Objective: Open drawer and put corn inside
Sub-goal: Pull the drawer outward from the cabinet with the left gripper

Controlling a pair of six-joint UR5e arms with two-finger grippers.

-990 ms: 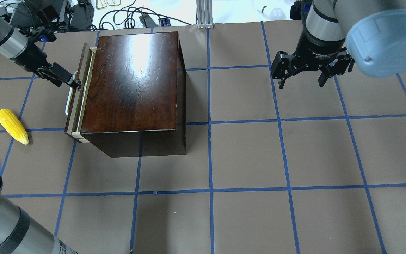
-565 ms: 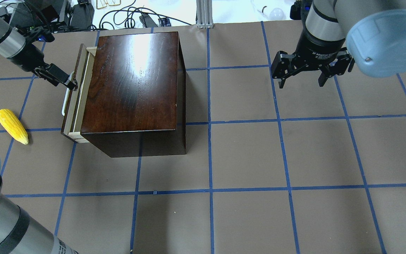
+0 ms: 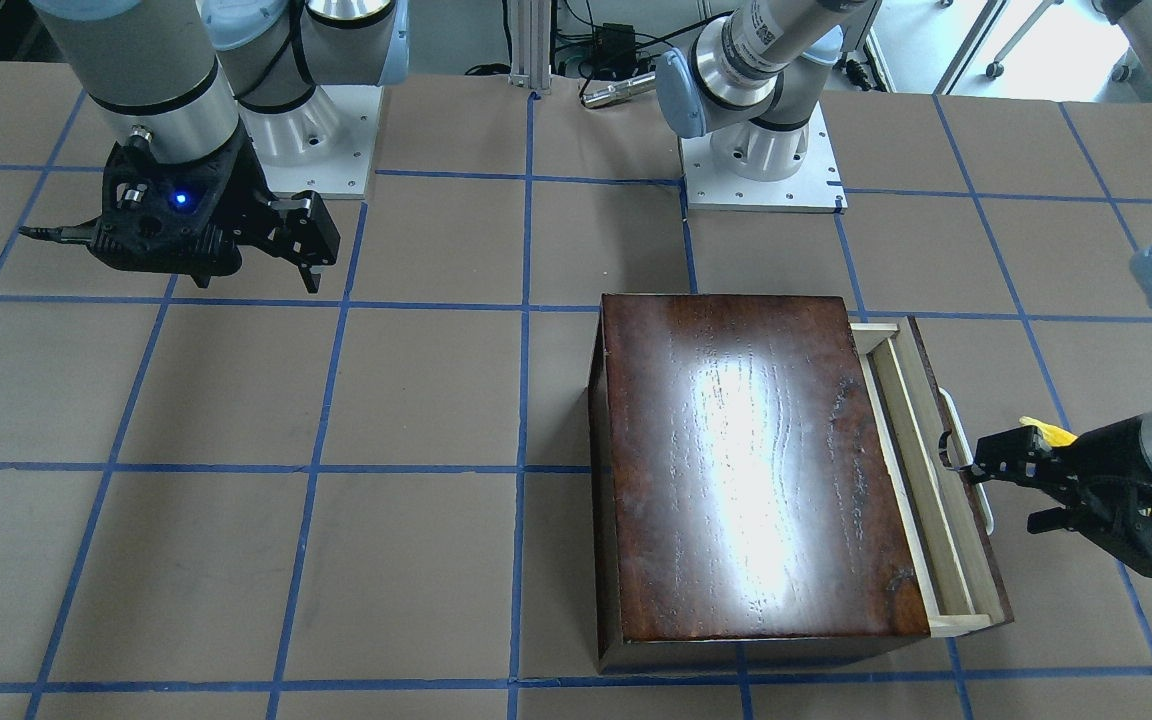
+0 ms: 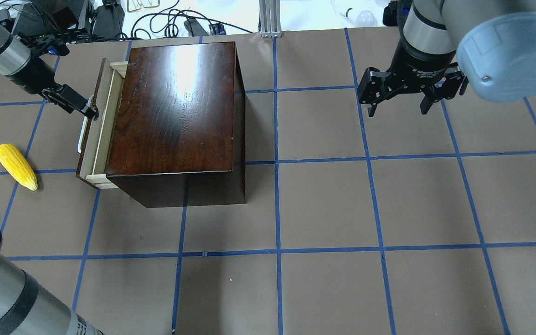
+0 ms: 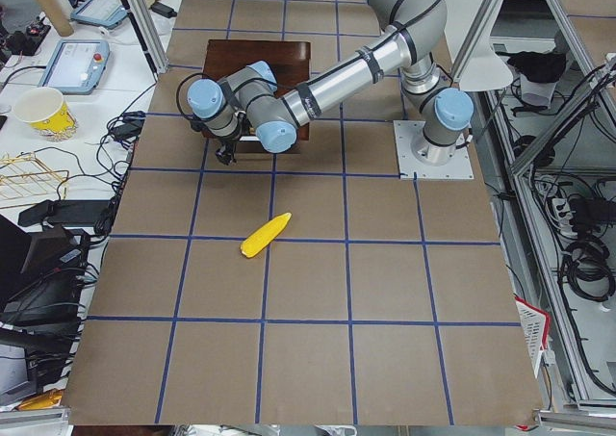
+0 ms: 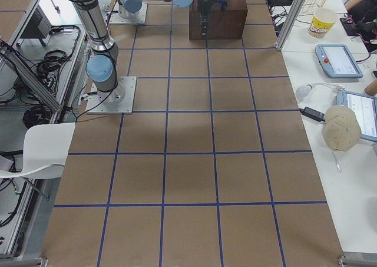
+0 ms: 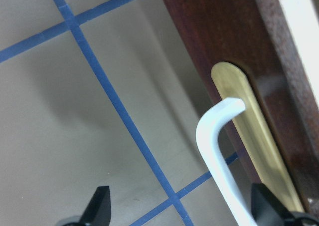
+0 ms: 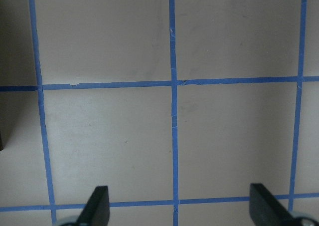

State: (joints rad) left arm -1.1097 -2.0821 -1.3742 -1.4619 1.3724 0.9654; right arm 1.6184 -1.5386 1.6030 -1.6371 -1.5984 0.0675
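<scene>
Drawer stood out only partway from box, opening toward 9 o'clock in the overhead view. Only a narrow strip of pale tray showed, too slim for the cob by my judgement.

Left pincer sat at the upper end of the white handle. In the wrist view its fingers were spread wide, released, with the handle running just beside one fingertip. It looked hooked rather than pinched, but contact could not be confirmed.

Corn lay on the desk at 8 o'clock of the box, well apart from the drawer front and untouched. Right pincer hung released over bare desk at 3 o'clock of the box, holding nothing.

Done: drawer started. Left: pull it further, quit the handle, fetch the corn, set it in the tray.

Cables lay past the desk's edge at 12 o'clock, off the working area. Nothing lay between corn and drawer. The drawer opened toward the corn's side, so a full pull would likely bring the front nearer the cob. A hooked hold could slip off the curved handle.
</scene>
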